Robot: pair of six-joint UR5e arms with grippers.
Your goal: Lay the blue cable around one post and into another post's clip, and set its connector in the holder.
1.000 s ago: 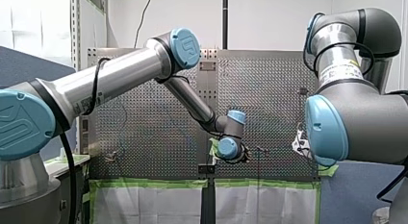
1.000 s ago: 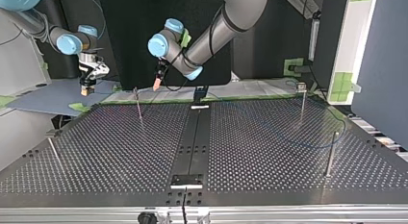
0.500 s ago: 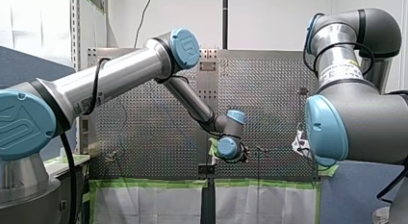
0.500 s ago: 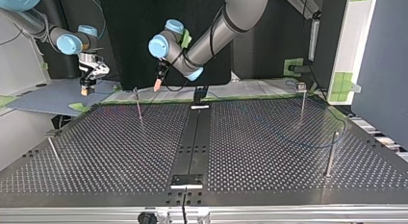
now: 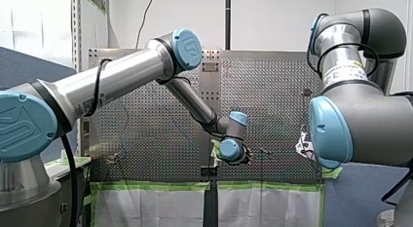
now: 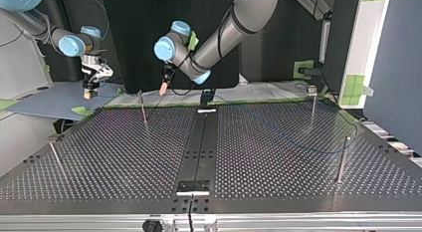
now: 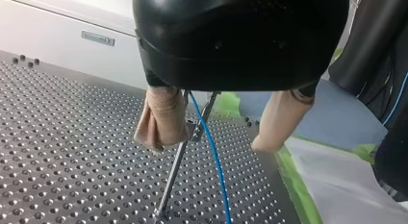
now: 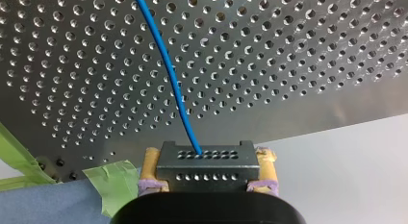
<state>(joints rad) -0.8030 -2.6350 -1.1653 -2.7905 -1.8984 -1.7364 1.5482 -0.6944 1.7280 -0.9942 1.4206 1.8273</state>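
Perforated grey metal forms the bench [image 6: 124, 157], which fills the lower half of the top view. Our left arm [image 6: 234, 23] enters that view at twelve o'clock and reaches toward eleven o'clock. There our left claw [image 6: 162, 88] hangs above the bench's far edge, just beside a thin post [image 6: 143, 108]. Our right arm [image 6: 69, 43] stands at ten o'clock, with our right claw [image 6: 89, 94] past the bench's edge, over a blue-grey sheet [image 6: 54, 102].

In the left wrist view the beige pads [image 7: 163, 119] are spread wide and pinch nothing. The blue cable [image 7: 214, 156] runs down between them, close to one pad and right beside the post's top. We cannot tell whether it sits in the clip.

In the right wrist view the yellow pads [image 8: 267, 168] are pressed on the black connector [image 8: 206, 166]. The cable leaves it and runs away across the bench. A faint curve of cable also lies near two posts [image 6: 342, 160] at three and four o'clock of the top view.
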